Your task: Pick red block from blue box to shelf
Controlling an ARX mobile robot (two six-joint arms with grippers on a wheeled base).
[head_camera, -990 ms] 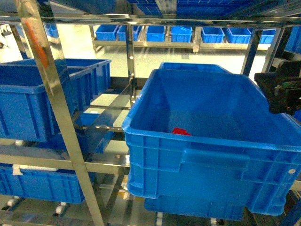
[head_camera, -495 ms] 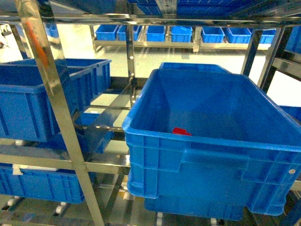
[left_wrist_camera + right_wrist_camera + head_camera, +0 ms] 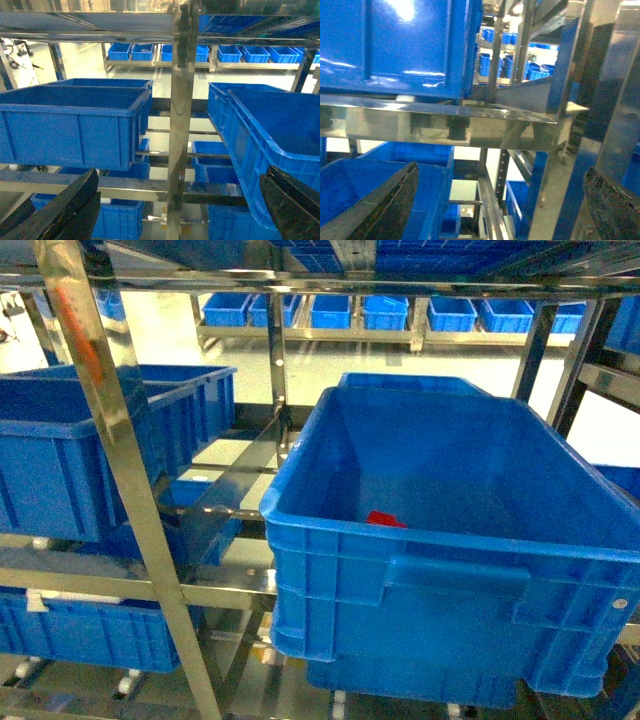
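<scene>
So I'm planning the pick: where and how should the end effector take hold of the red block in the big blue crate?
From above. The red block lies low inside the blue box, near its front wall, which hides its lower part. Probably descend vertically and pinch two opposite side faces; its orientation isn't clear.

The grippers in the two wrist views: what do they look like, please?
Both look alike. The left gripper has two broad, dark, nearly black fingers with a rough matte surface, tapering to blunt tips. The right gripper has similar dark, wedge-shaped fingers. No cables or markings are visible.
</scene>
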